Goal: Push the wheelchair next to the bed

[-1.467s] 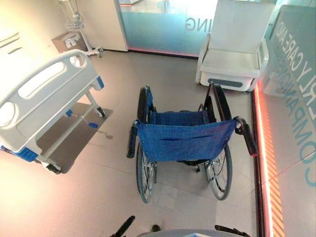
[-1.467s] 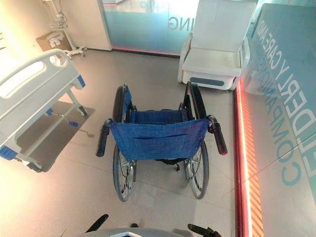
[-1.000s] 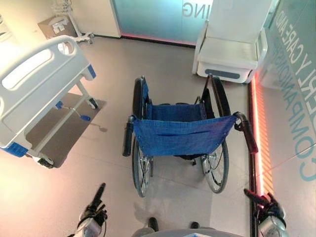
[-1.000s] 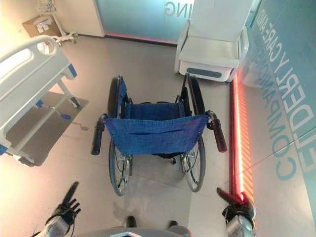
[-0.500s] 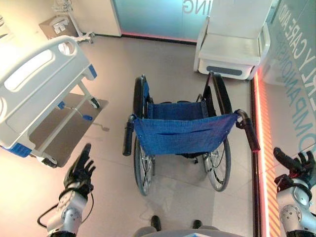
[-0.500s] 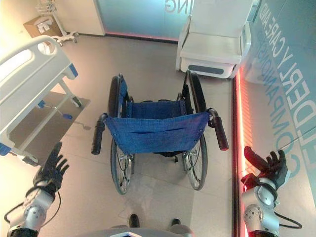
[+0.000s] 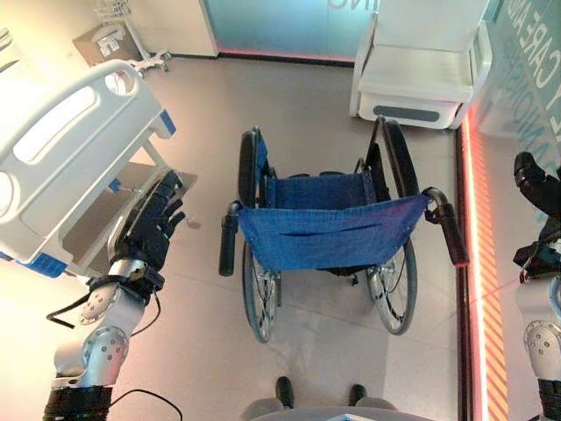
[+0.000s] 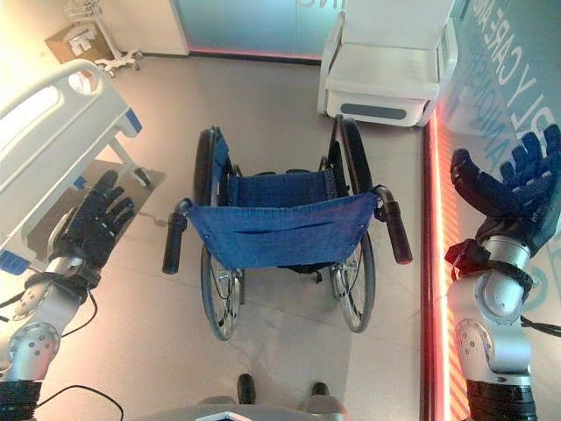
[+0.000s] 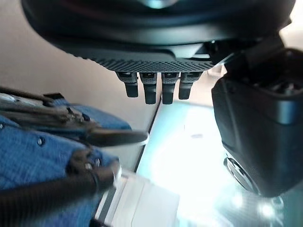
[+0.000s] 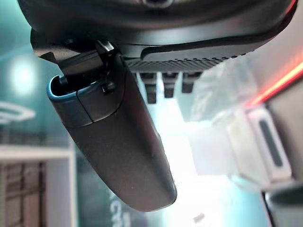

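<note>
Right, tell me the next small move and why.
Probably bring both hands inward onto the push handles: the left hand and right hand hover open, outside the left handle and right handle of the wheelchair, so nothing is gripped yet.

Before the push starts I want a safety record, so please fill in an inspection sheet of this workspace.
Surface: smooth pale floor, no spills visible.
Job's things: blue wheelchair mid-floor, its back toward the robot, seat empty; bed to its left, apart from it.
Clutter: cardboard box and wheeled stand by the far wall.
Hands: left hand open, raised left of the wheelchair; right hand open, raised to its right; neither touches the push handles.
Cables: black cable looping from the left arm.
Surroundings: white armchair beyond the wheelchair; glass wall behind; red light strip along the right.
</note>
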### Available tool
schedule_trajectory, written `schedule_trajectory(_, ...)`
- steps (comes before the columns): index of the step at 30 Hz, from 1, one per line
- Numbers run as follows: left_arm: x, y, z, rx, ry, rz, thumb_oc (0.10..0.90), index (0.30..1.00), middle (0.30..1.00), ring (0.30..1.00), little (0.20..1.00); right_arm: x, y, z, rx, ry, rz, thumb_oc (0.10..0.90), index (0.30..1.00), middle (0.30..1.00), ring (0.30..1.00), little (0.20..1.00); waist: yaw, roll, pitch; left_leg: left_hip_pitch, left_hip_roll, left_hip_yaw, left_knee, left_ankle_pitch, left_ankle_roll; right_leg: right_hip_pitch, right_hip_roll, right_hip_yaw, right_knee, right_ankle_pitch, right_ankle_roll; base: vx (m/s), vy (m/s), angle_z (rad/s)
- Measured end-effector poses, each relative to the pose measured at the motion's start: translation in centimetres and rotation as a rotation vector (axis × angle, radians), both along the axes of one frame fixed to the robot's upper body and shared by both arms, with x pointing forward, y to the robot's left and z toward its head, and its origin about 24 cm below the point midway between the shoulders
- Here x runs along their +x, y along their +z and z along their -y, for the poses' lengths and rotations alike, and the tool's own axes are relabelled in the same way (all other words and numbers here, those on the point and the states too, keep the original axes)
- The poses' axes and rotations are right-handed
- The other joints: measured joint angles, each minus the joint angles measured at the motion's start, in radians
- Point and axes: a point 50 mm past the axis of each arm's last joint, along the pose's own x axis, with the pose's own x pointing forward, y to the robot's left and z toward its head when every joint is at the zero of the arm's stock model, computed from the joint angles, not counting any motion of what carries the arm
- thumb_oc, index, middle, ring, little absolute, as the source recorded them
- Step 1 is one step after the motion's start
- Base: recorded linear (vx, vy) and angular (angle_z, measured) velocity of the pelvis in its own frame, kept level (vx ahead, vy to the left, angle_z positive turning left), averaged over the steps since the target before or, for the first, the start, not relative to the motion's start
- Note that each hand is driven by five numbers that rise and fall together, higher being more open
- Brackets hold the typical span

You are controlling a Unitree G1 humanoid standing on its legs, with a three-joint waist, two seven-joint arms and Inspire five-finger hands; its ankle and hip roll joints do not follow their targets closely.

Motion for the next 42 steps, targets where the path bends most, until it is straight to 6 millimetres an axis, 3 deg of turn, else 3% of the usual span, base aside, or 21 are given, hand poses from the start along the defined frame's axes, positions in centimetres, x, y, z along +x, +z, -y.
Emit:
schedule_trajectory(6,0.0,1.6,1.2,-0.018,-0.125,0.043,0.800,0.900,0.900,0.900,0.900,0.1,0.7,-1.3,0.005,0.116,0.028,0.800,0.900,0.900,0.900,0.900,0.000,0.000,0.002,-0.011,-0.001,0.000,0.000,0.000,0.000,-0.010,0.000,-0.001,0.000,0.000,0.000,0.00,0.000,0.00)
schedule_trajectory(11,-0.2,1.9,2.6,0.035,-0.258,-0.028,0.800,0.900,0.900,0.900,0.900,0.7,0.6,-2.2,0.002,0.242,-0.101,0.800,0.900,0.900,0.900,0.900,0.000,-0.005,0.024,-0.011,0.000,0.001,0.000,0.000,0.000,-0.010,0.000,-0.001,0.000,0.000,0.000,0.00,0.000,0.00)
schedule_trajectory(21,-0.4,3.9,2.5,0.136,-0.320,-0.075,0.800,0.900,0.900,0.900,0.900,0.6,-0.1,-1.8,0.015,0.284,-0.258,0.800,0.900,0.900,0.900,0.900,0.000,-0.016,0.037,-0.020,0.000,0.004,0.000,0.000,-0.001,-0.019,0.000,0.000,0.000,0.000,0.000,0.00,0.000,0.00)
schedule_trajectory(29,-0.6,5.6,2.3,0.248,-0.352,-0.090,0.800,0.900,0.900,0.900,0.900,0.6,0.8,-1.9,-0.054,0.321,-0.340,0.800,0.900,0.900,0.900,0.900,-0.001,-0.029,0.045,-0.021,0.000,0.007,0.000,0.000,-0.001,-0.023,-0.001,0.001,0.000,0.001,0.001,0.00,0.000,0.00)
schedule_trajectory(42,-0.7,6.6,2.4,0.225,-0.367,-0.051,0.800,0.900,0.900,0.900,0.900,0.4,1.6,-2.9,-0.010,0.424,-0.358,0.800,0.900,0.900,0.900,0.900,0.003,-0.031,0.046,-0.021,0.000,0.007,0.000,0.000,-0.001,-0.023,-0.001,0.000,0.000,0.001,0.001,0.00,0.000,0.00)
